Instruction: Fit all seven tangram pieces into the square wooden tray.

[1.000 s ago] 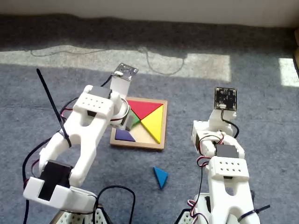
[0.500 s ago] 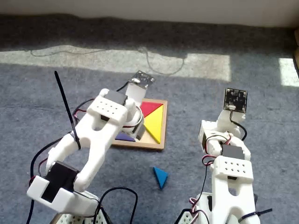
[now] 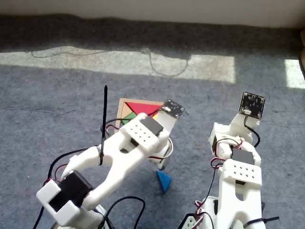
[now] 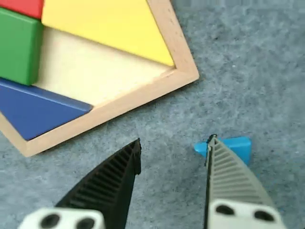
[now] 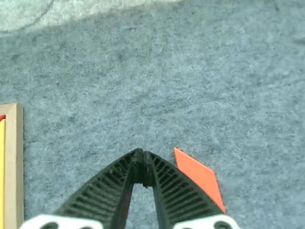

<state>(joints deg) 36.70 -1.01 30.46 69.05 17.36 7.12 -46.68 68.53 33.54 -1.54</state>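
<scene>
- Two grippers are in view; findings run outward from the arms' side of the wooden tray [image 4: 143,95].
- Left gripper [image 4: 175,143]: jaws spread wide with nothing between them. It hangs over carpet just outside the tray's corner, on the arms' side.
- The pale finger [image 4: 224,176] overlaps the edge of the blue triangle [image 4: 236,147] in the left wrist view. Contact cannot be confirmed.
- The blue triangle lies flat on the carpet, near the tray but clear of its rim.
- Right gripper [image 5: 143,152]: jaws pressed together, tips meeting, gripping nothing. It sits over carpet, apart from the tray's rim [image 5: 12,157].
- An orange piece [image 5: 198,176] lies flat on the carpet just beside the right gripper, on the side away from the tray.
- Tray contents, left wrist view: a yellow triangle [image 4: 105,24] against the rim, a green piece [image 4: 16,45], a red piece [image 4: 21,5] and a dark blue piece [image 4: 33,109]. Bare tray floor [image 4: 95,71] shows between yellow and dark blue.
- From above, the left arm [image 3: 128,152] crosses over most of the tray [image 3: 138,101].
- Surface: grey carpet [image 3: 57,105] throughout.
- Beyond the tray, a sunlit band [image 3: 95,62] runs across the carpet, and a thin cable [image 3: 151,59] lies in it.
- Farthest: a pale strip of wall [image 3: 143,9].
</scene>
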